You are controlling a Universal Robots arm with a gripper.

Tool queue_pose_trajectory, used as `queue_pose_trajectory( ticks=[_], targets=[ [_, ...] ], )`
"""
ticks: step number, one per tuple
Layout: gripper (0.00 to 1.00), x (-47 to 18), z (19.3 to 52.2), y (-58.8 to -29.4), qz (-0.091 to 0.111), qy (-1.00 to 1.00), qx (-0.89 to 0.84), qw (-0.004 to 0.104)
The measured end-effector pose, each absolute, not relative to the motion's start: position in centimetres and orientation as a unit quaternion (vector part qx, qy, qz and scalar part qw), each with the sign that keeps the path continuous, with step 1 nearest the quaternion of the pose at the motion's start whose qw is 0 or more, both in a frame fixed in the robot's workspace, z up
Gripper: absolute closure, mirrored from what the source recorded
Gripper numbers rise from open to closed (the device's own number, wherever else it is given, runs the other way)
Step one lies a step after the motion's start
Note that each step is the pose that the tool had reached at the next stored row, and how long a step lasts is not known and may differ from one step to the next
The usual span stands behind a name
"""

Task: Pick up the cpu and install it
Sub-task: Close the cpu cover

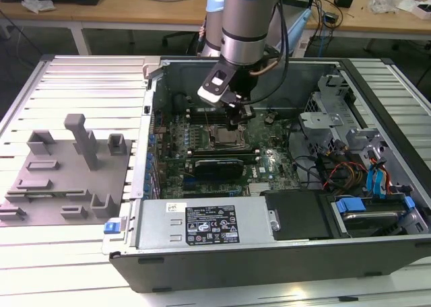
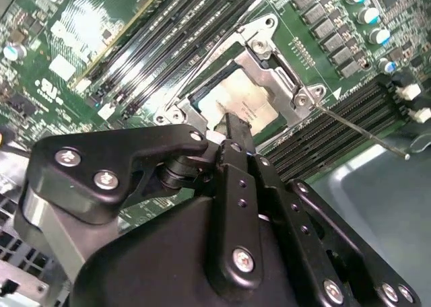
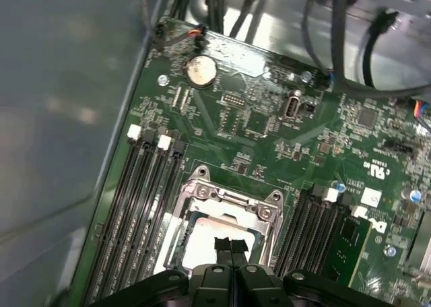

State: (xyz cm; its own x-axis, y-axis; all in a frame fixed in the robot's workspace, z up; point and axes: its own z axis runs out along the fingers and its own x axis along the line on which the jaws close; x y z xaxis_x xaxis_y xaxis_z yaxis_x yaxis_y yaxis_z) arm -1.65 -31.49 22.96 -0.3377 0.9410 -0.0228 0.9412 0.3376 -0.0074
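Hanging over cpu [image 3: 195, 248]: fingers [image 3: 224, 246] clenched, empty | cpu inside socket frame [image 3: 232, 198] edges | memory slots [image 3: 135, 206] flanking

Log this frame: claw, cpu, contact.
claw: shut, above socket | cpu: lying in socket, not held | contact: unclear

Silver arm [image 1: 246, 31], black (screw-studded) fingers [image 2: 237, 135]

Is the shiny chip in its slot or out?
In. The chip lies flat inside the metal frame on the green board, under the hand. Whether it is locked down, I cannot tell.
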Motion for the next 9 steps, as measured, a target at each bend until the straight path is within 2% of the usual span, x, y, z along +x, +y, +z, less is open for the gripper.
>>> queue_pose_trajectory(
  ticks=[9],
  targets=[
    [0.89,-1.66,22.96,-31.49,-0.009,0.866,0.500,0.008]
  ],
)
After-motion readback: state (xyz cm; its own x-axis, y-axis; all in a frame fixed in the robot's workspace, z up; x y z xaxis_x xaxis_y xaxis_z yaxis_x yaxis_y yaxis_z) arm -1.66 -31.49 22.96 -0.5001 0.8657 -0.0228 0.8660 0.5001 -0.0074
